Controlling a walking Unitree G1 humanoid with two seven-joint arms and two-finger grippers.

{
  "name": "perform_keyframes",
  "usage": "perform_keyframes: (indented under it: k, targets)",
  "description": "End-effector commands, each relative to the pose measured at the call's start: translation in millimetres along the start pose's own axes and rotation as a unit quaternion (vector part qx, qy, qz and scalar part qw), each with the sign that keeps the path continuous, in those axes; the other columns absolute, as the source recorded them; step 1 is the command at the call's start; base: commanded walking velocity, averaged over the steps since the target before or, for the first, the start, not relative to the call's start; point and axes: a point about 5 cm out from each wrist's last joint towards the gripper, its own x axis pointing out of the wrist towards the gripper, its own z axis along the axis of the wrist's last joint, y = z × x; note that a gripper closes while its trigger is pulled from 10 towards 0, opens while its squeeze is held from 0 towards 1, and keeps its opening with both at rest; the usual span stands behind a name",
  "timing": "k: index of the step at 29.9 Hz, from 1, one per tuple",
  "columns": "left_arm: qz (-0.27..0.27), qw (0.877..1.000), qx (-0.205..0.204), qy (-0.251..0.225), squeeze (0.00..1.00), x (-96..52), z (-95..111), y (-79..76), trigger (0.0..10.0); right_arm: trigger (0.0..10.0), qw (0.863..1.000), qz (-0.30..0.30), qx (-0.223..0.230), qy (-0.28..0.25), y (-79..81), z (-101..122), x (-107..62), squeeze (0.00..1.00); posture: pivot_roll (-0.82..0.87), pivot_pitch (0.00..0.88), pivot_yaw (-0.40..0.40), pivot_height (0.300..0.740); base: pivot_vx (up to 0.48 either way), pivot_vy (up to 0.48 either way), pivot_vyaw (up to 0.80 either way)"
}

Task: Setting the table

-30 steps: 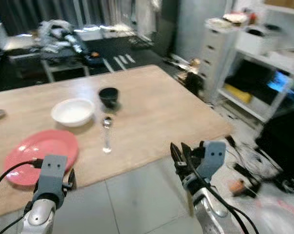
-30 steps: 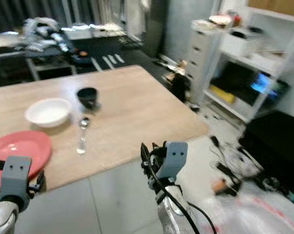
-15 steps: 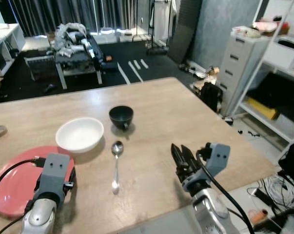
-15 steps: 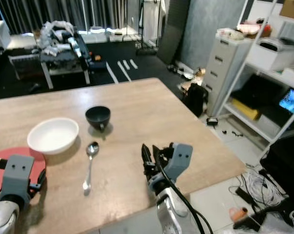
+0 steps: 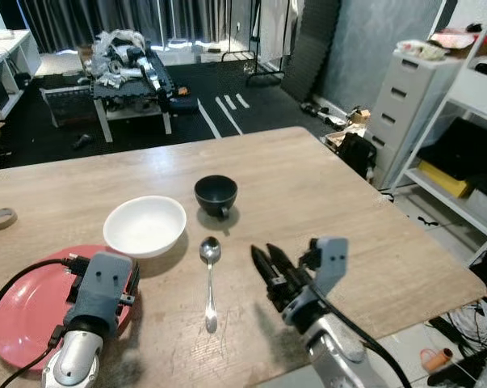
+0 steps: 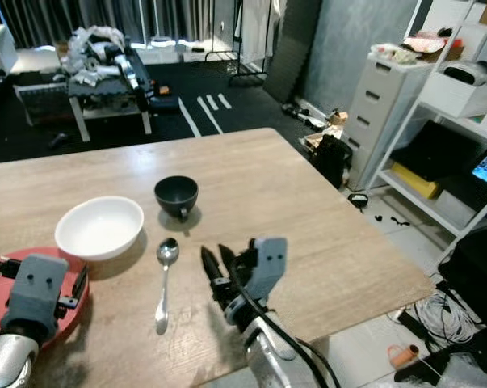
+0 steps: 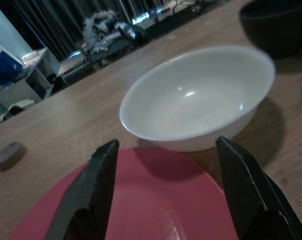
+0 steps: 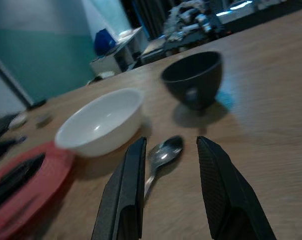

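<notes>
A pink plate [image 5: 21, 303] lies at the near left of the wooden table [image 5: 308, 186]. Beyond it sit a white bowl [image 5: 144, 226] and a black cup [image 5: 216, 194]. A metal spoon [image 5: 210, 279] lies lengthwise between the bowl and my right gripper. My left gripper [image 7: 166, 145] is open low over the plate [image 7: 140, 210], its fingers pointing at the bowl [image 7: 196, 105]. My right gripper [image 5: 262, 253] is open just above the table, right of the spoon. Its fingers frame the spoon's bowl [image 8: 163, 152] in the right wrist view. Nothing is held.
A grey tape roll [image 5: 1, 217] lies at the table's far left. The table's right edge drops to a floor with cables [image 5: 469, 319]. A white drawer cabinet [image 5: 409, 89] and shelves stand at the right. A cluttered low bench [image 5: 126, 69] stands beyond the table.
The whole view has shifted as I came up to the table. Both grippers, the right one off the table edge a second ago, now hover over the tabletop. The right one is closer to the spoon.
</notes>
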Motion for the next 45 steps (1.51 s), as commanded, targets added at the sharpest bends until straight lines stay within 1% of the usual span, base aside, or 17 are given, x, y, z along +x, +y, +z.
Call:
perform_keyframes:
  k: [1, 3, 4, 6, 7, 8, 9, 10, 13, 14, 17, 20, 21, 22, 26, 33, 45]
  targets:
    - [0.007, 1.0, 0.001, -0.003, 0.0, -5.5, 2, -0.4, 10.0, 10.0, 0.999, 0.019, -0.021, 0.022, 5.6, -6, -2.7, 0.0, 0.08, 0.138, 0.081, 0.74, 0.0, 0.0, 0.0]
    - [0.011, 1.0, -0.016, -0.004, 0.0, -7.3, 5, -0.8, 10.0, 10.0, 0.998, 0.028, -0.054, 0.034, 7.4, -8, -3.3, 0.0, 0.08, 0.138, 0.076, 0.74, 0.0, 0.0, 0.0]
    - [0.011, 1.0, -0.016, -0.004, 0.0, -7.3, 5, -0.8, 10.0, 10.0, 0.998, 0.028, -0.054, 0.034, 7.4, -8, -3.3, 0.0, 0.08, 0.138, 0.076, 0.74, 0.0, 0.0, 0.0]
    - [-0.005, 0.995, -0.098, 0.016, 0.0, -6.5, 9, -0.7, 10.0, 10.0, 0.993, 0.011, -0.106, 0.051, 4.6, -12, -1.6, 0.0, 0.09, 0.137, 0.069, 0.74, 0.0, 0.0, 0.0]
    - [-0.018, 0.991, -0.129, 0.019, 0.0, -5.8, 12, -0.6, 10.0, 10.0, 0.989, -0.005, -0.136, 0.061, 2.2, -15, -0.1, 0.0, 0.09, 0.138, 0.069, 0.74, 0.0, 0.0, 0.0]
    - [-0.028, 0.989, -0.145, 0.019, 0.0, -5.6, 14, -0.6, 10.0, 10.0, 0.986, -0.015, -0.153, 0.067, 0.8, -16, 0.8, 0.0, 0.09, 0.138, 0.069, 0.74, 0.0, 0.0, 0.0]
    - [-0.028, 0.989, -0.145, 0.019, 0.0, -5.6, 14, -0.6, 10.0, 10.0, 0.986, -0.015, -0.153, 0.067, 0.8, -16, 0.8, 0.0, 0.09, 0.138, 0.069, 0.74, 0.0, 0.0, 0.0]
    - [-0.046, 0.986, -0.161, 0.024, 0.0, -3.7, 17, 2.8, 10.0, 10.0, 0.983, -0.034, -0.171, 0.059, -0.3, -16, 4.4, 0.0, 0.1, 0.14, 0.066, 0.74, 0.0, 0.0, 0.0]
    - [-0.058, 0.982, -0.175, 0.032, 0.0, -1.3, 18, 6.2, 10.0, 10.0, 0.982, -0.051, -0.172, 0.052, -1.7, -15, 6.9, 0.0, 0.11, 0.14, 0.064, 0.74, 0.0, 0.0, 0.0]
    - [-0.06, 0.982, -0.172, 0.05, 0.0, 1.4, 13, 8.7, 10.0, 10.0, 0.983, -0.061, -0.168, 0.048, -3.6, -14, 8.2, 0.0, 0.11, 0.14, 0.065, 0.74, 0.0, 0.0, 0.0]
    - [-0.048, 0.984, -0.158, 0.071, 0.0, 6.5, 5, 14.9, 10.0, 10.0, 0.983, -0.078, -0.164, 0.039, -8.6, -9, 9.9, 0.0, 0.1, 0.144, 0.069, 0.74, 0.0, 0.0, 0.0]
    - [-0.02, 0.987, -0.143, 0.071, 0.0, 7.4, 6, 20.6, 10.0, 10.0, 0.982, -0.08, -0.168, 0.037, -9.6, -8, 9.8, 0.0, 0.1, 0.147, 0.068, 0.74, 0.0, 0.0, 0.0]
    - [0.003, 0.991, -0.119, 0.061, 0.0, 7.6, 9, 25.4, 10.0, 10.0, 0.983, -0.079, -0.162, 0.037, -9.4, -8, 9.4, 0.0, 0.1, 0.149, 0.067, 0.74, 0.0, 0.0, 0.43]
    - [0.011, 0.991, -0.116, 0.058, 0.0, 7.5, 10, 26.8, 10.0, 10.0, 0.983, -0.08, -0.159, 0.037, -9.4, -8, 9.2, 0.0, 0.1, 0.151, 0.064, 0.74, 0.0, 0.0, 0.56]
    - [0.02, 0.99, -0.124, 0.059, 0.0, 6.6, 11, 28.8, 10.0, 10.0, 0.984, -0.084, -0.152, 0.037, -9.6, -10, 9.0, 0.0, 0.11, 0.152, 0.062, 0.74, 0.0, 0.0, 0.72]
    - [0.02, 0.99, -0.118, 0.069, 0.0, 5.5, 8, 31.5, 10.0, 10.0, 0.985, -0.1, -0.134, 0.035, -12.3, -10, 11.2, 0.0, 0.11, 0.153, 0.065, 0.74, 0.0, 0.0, 0.79]
    - [0.014, 0.991, -0.113, 0.075, 0.0, 7.1, 6, 24.9, 10.0, 10.0, 0.984, -0.134, -0.113, 0.038, -22.1, -10, 7.1, 0.0, 0.1, 0.153, 0.073, 0.74, 0.0, 0.0, 0.79]
